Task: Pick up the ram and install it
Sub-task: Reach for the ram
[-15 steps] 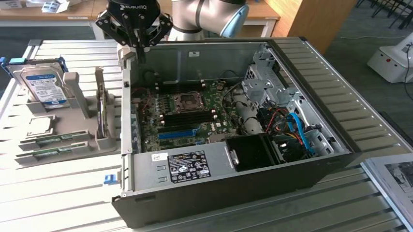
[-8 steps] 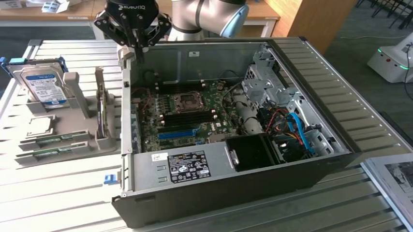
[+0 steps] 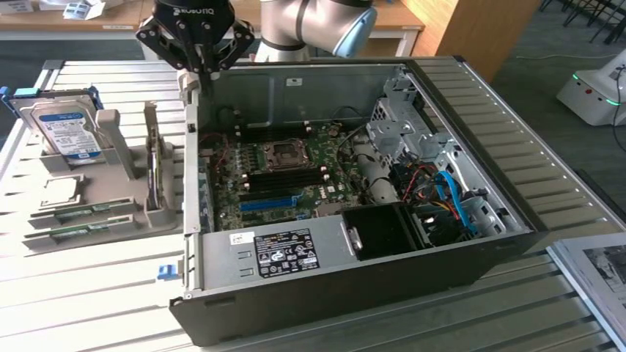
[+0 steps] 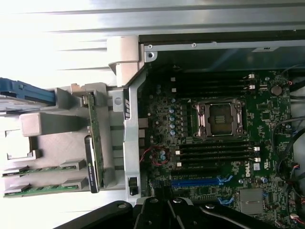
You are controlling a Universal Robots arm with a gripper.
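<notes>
I count two: ram stick (image 3: pixel 78 214) and second ram stick (image 3: pixel 83 231), both lying flat in the front grooves of the grey holder (image 3: pixel 122 192), on the exterior view's left, side by side. Neither is gripped. My pincer (image 3: pixel 201 70) is at the upper left-centre of that view with its fingers together and clamped on nothing. It hangs over the back corner of the computer case (image 3: pixel 509 183), well apart from the sticks.

Also on the holder: one hard drive (image 3: pixel 64 128) standing upright at the back, one processor chip (image 3: pixel 59 192) lying flat, and one upright card (image 3: pixel 152 172) on edge. That card and the case's side wall stand between the sticks and the motherboard (image 3: pixel 323 192).

There is one case, open. Inside are one processor socket (image 3: pixel 286 152) with black memory slots on both sides of it, one blue slot (image 3: pixel 266 202), one labelled power supply (image 3: pixel 284 253), one black fan shroud (image 3: pixel 386 229) and some blue cables (image 3: pixel 455 194).

One small blue piece (image 3: pixel 166 273) lies on the slatted desk (image 3: pixel 98 301) near the case's front corner.
</notes>
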